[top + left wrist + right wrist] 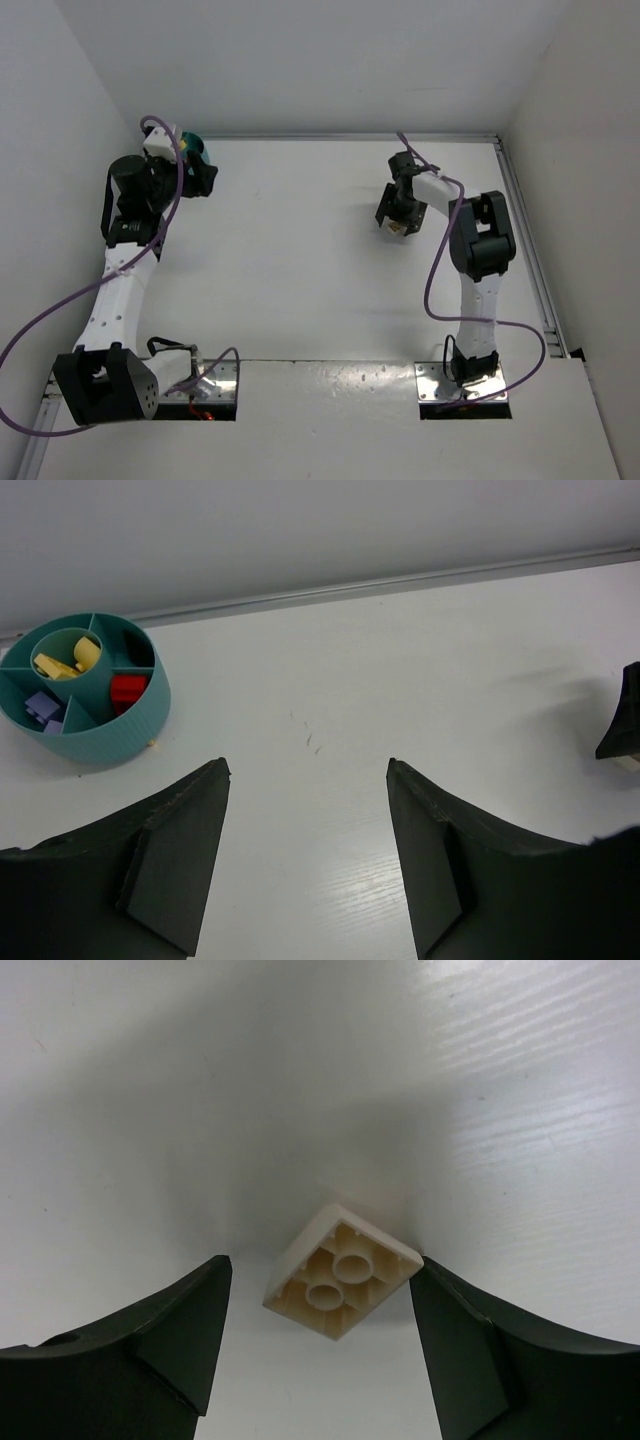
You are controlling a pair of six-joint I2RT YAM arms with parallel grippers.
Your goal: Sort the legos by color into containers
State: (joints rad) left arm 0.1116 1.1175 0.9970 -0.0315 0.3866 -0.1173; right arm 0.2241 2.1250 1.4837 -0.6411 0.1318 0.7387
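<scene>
At the far left corner of the bench, close to the foot of the wall, stands the round teal bowl. In the overhead view only a sliver of its rim shows beside the left arm's wrist.

Curved walls split the bowl into a round cup in the middle and a ring of sections around it. The middle cup holds the yellow pieces, piled together. The ring section on the right side holds one red brick. The section at the near left holds the purple bricks, at least two of them, lying close together. The section beyond the red brick is in shadow, and what is in it cannot be told.

The left claw hangs to the right of the bowl, well apart from it. It is released, its fingers spread over bare bench with nothing between them.

Further right, well apart from the bowl, the right claw is low over the bench. It too is released, its jaws wide. Between them lies a pale yellow brick, turned askew with its hollow underside and two round tubes facing the camera. The left finger stands clear of it. One corner of the brick is just beside the right finger; whether they touch cannot be told.
</scene>
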